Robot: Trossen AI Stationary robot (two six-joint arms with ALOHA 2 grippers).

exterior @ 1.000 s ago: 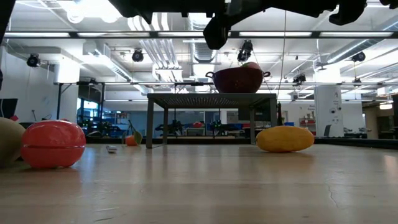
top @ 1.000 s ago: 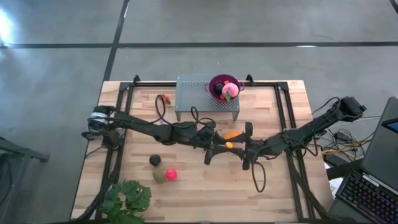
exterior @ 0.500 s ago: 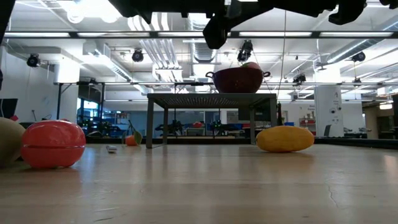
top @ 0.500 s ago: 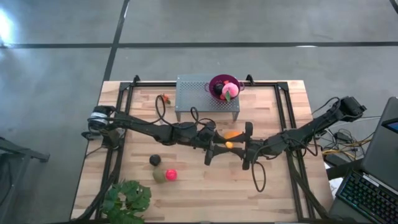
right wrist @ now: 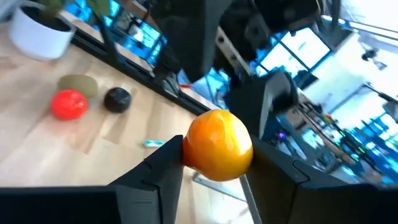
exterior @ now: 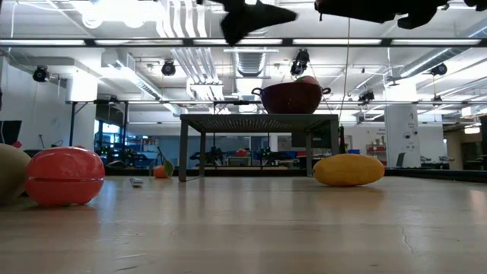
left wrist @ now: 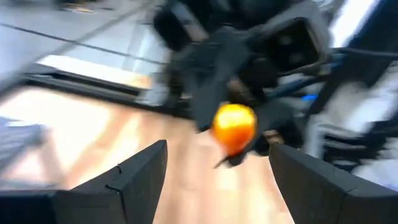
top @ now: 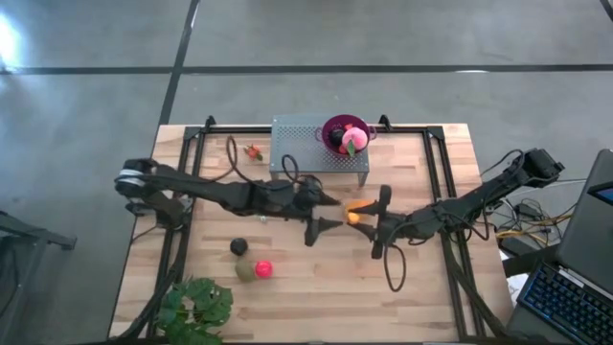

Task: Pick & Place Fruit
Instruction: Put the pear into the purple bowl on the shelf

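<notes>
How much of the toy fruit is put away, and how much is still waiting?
Done: a few pieces, one pink, already sit in the purple bowl on the grey metal stand. In hand: the right pincer grips a small round orange fruit, while the left pincer is open nearby. Left on the wooden table: a long yellow-orange piece, a black ball, a red ball and an olive-green piece.

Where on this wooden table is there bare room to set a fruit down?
Free: the wooden table between the leafy green plant and the right frame rail. Crowded: mid-table, where the right gripper holds the small orange ball beside the left gripper.
</notes>
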